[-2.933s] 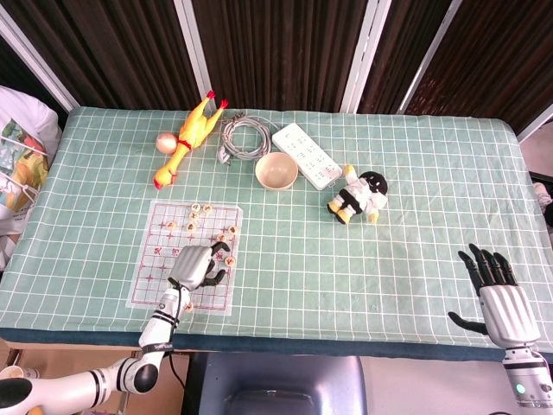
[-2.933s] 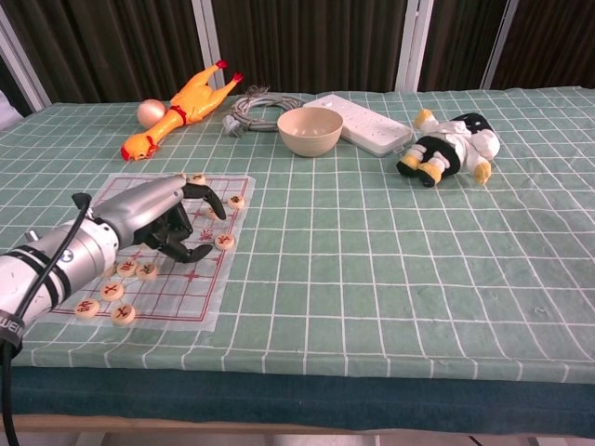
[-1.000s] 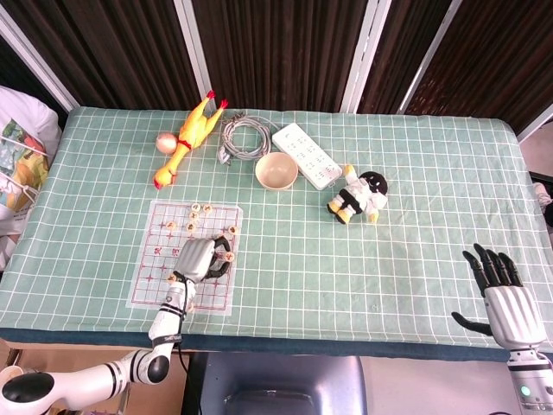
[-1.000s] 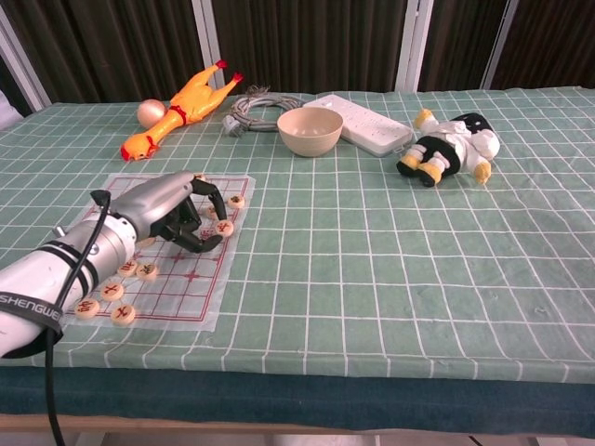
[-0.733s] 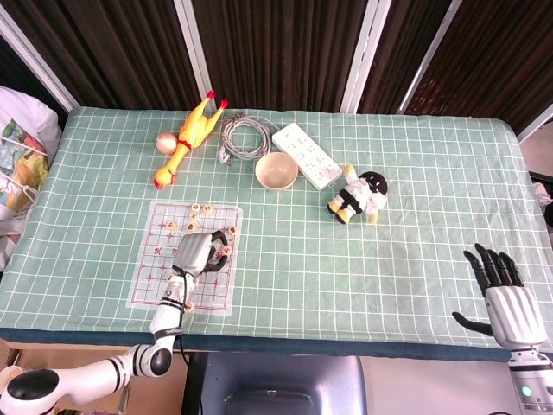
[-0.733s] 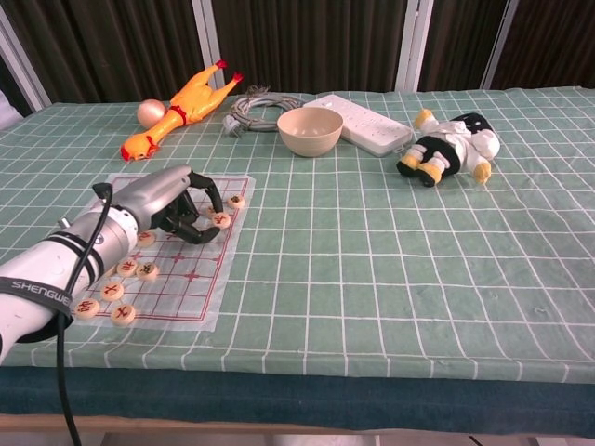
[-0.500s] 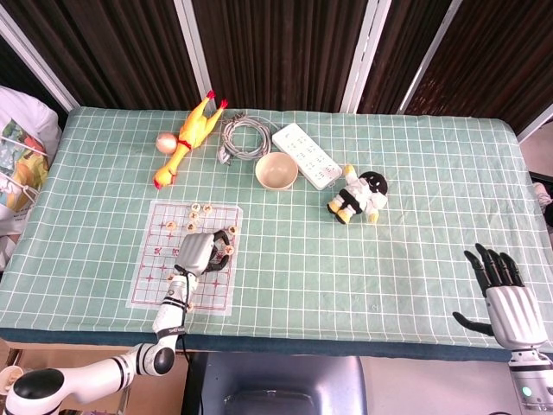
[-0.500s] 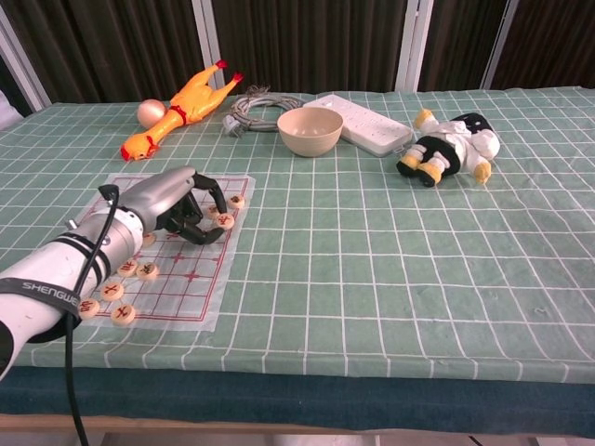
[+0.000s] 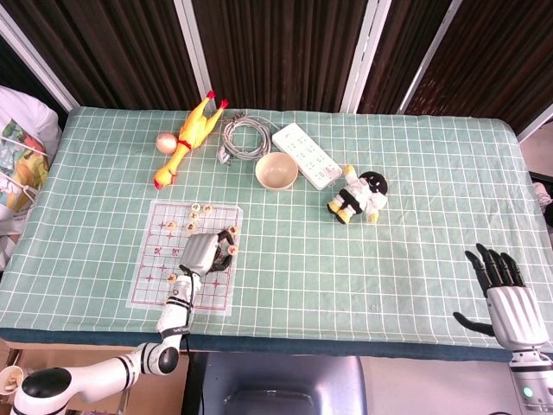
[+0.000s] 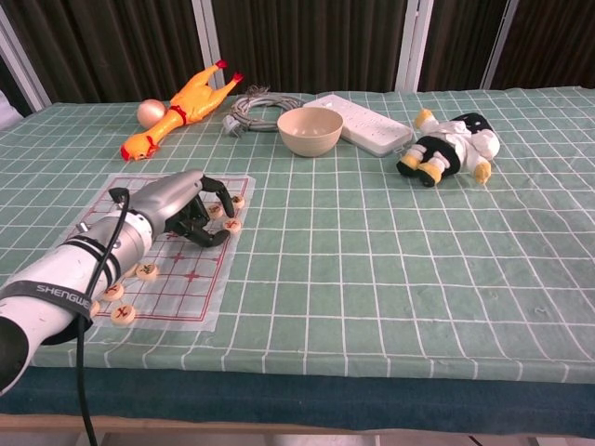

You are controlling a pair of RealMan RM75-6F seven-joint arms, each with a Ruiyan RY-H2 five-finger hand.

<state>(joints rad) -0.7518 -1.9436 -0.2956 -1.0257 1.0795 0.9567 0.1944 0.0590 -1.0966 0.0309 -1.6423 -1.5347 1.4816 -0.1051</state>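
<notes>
A paper chess board [image 9: 154,268] [image 10: 177,283] lies at the front left of the table, with several round wooden pieces on it. My left hand [image 9: 201,252] [image 10: 182,209] rests on the board's right half, fingers curled downward. A chess piece [image 10: 232,224] sits between its thumb and fingertips but is not held. Two more pieces [image 10: 239,201] lie just beyond the fingers. Others [image 10: 122,314] lie near the forearm. My right hand [image 9: 508,298] hangs at the table's front right edge, fingers spread, holding nothing. It shows only in the head view.
Along the back lie a yellow rubber chicken [image 9: 188,138] [image 10: 177,111], a pink ball [image 9: 165,142], a coiled grey cable [image 9: 244,137], a white power strip [image 9: 308,156] and a cream bowl [image 9: 276,170] [image 10: 310,130]. A panda plush doll [image 9: 361,195] [image 10: 451,147] lies right of centre.
My left hand has slid away from me across the board toward its far right part, and the piece at its thumb has moved with it. The right hand has barely moved.
</notes>
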